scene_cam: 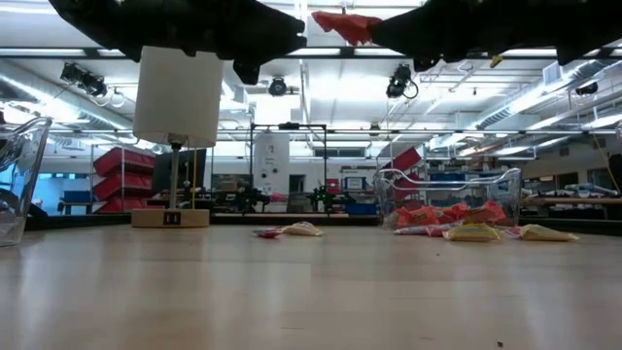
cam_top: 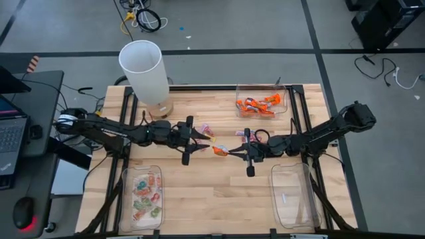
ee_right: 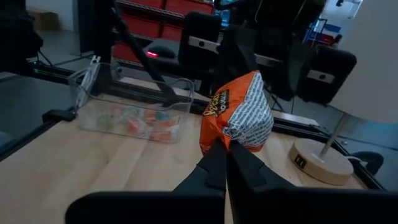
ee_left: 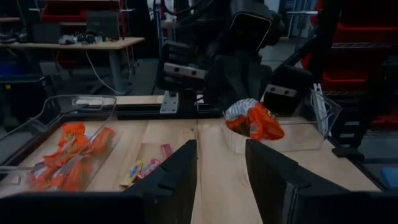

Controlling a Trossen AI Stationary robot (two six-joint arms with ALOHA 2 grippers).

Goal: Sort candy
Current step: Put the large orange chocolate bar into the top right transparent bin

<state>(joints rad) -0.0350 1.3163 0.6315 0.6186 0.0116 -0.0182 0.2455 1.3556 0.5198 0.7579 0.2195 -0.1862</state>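
An orange wrapped candy (ee_right: 239, 112) hangs high above the table's middle, with my right gripper (ee_right: 225, 163) shut on it. In the high view the candy (cam_top: 219, 151) sits between the two grippers. My left gripper (ee_left: 221, 171) is open and faces the candy (ee_left: 254, 121) from the table's left, with its fingers short of it and nothing between them. More candy lies loose on the wood, pink and yellow pieces (cam_top: 207, 129) at the middle and others (scene_cam: 292, 230) seen in the low view. My right gripper pinches the orange candy by the wrapper's near edge (ee_right: 217, 142) between its two shut fingers. The fingers come level from the table's right. The candy sticks out beyond the fingertips, lifted clear of the table (scene_cam: 345, 24).
A clear tray with orange candy (cam_top: 261, 103) stands at the far right, one with green and pink candy (cam_top: 145, 196) at the near left, and another clear tray (cam_top: 294, 196) at the near right. A white lamp (cam_top: 143, 70) stands at the far left.
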